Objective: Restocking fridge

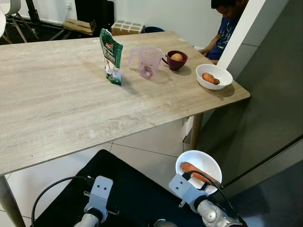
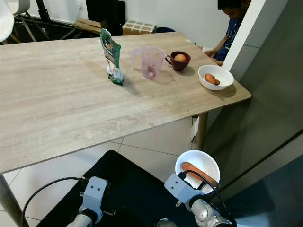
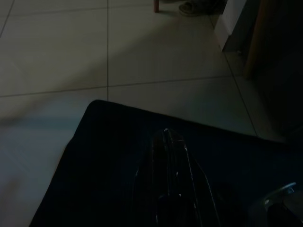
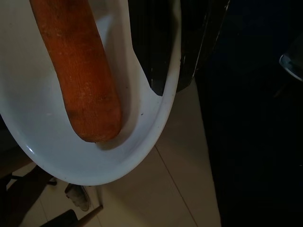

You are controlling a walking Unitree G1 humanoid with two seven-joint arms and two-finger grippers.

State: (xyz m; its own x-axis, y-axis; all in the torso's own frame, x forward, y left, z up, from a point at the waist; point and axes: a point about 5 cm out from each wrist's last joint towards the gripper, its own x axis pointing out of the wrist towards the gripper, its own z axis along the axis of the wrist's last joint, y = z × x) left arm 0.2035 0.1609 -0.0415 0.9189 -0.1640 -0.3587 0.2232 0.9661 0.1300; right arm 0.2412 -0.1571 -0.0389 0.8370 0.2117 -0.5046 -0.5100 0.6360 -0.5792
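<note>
My right gripper (image 1: 201, 182) is clamped on the near rim of a white bowl (image 1: 208, 163), held low over the floor, right of the table (image 1: 71, 109). The carrot (image 4: 78, 71) inside lies lengthwise away from my fingers. The grey fridge door (image 1: 270, 109) stands just right. My left gripper (image 3: 173, 156) hangs idle, empty

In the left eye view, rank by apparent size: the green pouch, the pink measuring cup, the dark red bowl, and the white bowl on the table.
1. Green pouch
2. Pink measuring cup and white bowl: too alike to rank
3. Dark red bowl, which sits farthest back, so nearness may make it look smaller.
</note>
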